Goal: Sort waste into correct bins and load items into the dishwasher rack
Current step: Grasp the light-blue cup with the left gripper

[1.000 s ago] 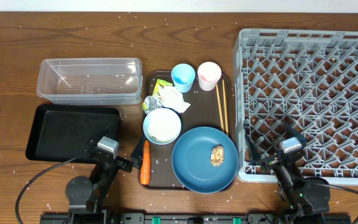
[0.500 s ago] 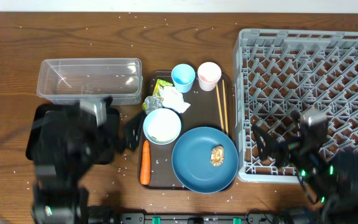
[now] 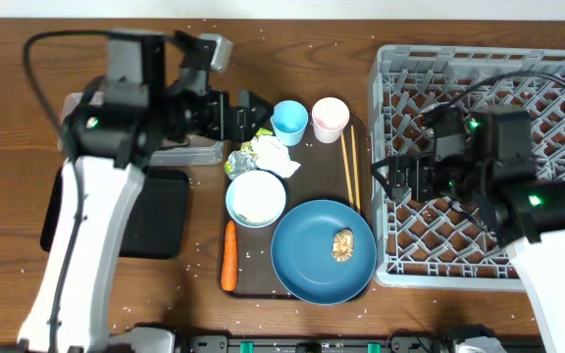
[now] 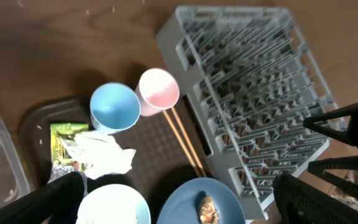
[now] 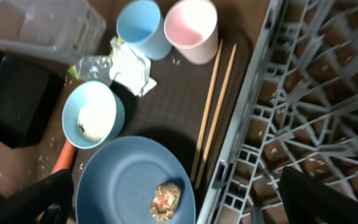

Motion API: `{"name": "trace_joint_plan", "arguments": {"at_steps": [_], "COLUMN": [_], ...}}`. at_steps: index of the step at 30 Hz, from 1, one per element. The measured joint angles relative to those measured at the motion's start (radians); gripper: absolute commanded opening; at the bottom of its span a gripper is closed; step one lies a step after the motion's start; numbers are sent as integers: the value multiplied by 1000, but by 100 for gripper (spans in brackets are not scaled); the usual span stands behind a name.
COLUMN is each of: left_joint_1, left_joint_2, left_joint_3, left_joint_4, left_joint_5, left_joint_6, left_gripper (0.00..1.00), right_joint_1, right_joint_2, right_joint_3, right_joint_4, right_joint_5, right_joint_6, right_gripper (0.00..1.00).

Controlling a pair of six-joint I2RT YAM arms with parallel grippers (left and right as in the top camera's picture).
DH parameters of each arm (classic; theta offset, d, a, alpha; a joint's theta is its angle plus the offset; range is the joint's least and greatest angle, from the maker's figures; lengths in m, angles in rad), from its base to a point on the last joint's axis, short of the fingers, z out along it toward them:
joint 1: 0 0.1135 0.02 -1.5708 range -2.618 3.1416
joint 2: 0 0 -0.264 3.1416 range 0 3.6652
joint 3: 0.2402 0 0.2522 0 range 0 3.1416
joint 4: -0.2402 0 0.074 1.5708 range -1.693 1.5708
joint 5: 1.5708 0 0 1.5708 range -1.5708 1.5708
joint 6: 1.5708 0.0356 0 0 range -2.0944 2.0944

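Observation:
On the brown serving tray (image 3: 302, 169) lie a crumpled wrapper (image 3: 266, 155), a yellow-green packet (image 3: 252, 133), a blue cup (image 3: 288, 121), a pink cup (image 3: 330, 118), chopsticks (image 3: 349, 172), a bowl (image 3: 256, 198) holding rice, a carrot (image 3: 229, 257), and a blue plate (image 3: 307, 257) bearing a brown lump (image 3: 342, 245). My left gripper (image 3: 248, 111) is open and empty, left of the blue cup. My right gripper (image 3: 388, 181) is open and empty at the left edge of the grey rack (image 3: 498, 88). The clear tub (image 3: 96, 132) and black tray (image 3: 81, 211) are at the left, partly hidden by my left arm.
White rice grains are scattered over the wooden table (image 3: 292, 54). The left wrist view shows the cups (image 4: 112, 107), the wrapper (image 4: 101, 152) and the rack (image 4: 247, 93). The right wrist view shows the plate (image 5: 123, 177), the chopsticks (image 5: 213, 106) and the bowl (image 5: 92, 115).
Both arms have risen from the table's front edge and swung away from it. The left gripper is now by the cups, the right at the rack's left edge. No object moved.

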Motion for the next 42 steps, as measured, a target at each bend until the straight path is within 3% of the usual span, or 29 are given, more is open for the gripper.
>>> {"name": "trace_joint_plan", "arguments": {"at_steps": [9,13,23,30,34,37,39,42], "left_joint_1": [-38,-111,-248,-229,-226,-227,-227,-227], "left_joint_2": [175,267,472,562,593,602,602,602], "left_joint_3": [3,3,3,3,3,3,3,3], "left_joint_4": [156,206,299,335,344,344,344,341], "left_joint_5": [-60,-179,-509,-568,-577,-580,-580,-580], "left_joint_6": [4,4,-14,-112,-137,-151,-151,-155], "left_gripper": [98,98,85,56,35,14,7,6], "right_joint_1": [-40,-42,-54,-54,-54,-54,-54,-54], "right_joint_2": [32,32,33,33,33,33,33,33], "right_joint_3": [2,2,3,3,3,3,3,3], "right_joint_4": [-14,-55,-131,-162,-163,-163,-163,-163], "right_joint_5": [82,121,151,156,158,158,158,158], "right_joint_6": [87,158,227,235,235,235,235,235], "right_gripper": [99,99,99,99,99,99,99,99]}}
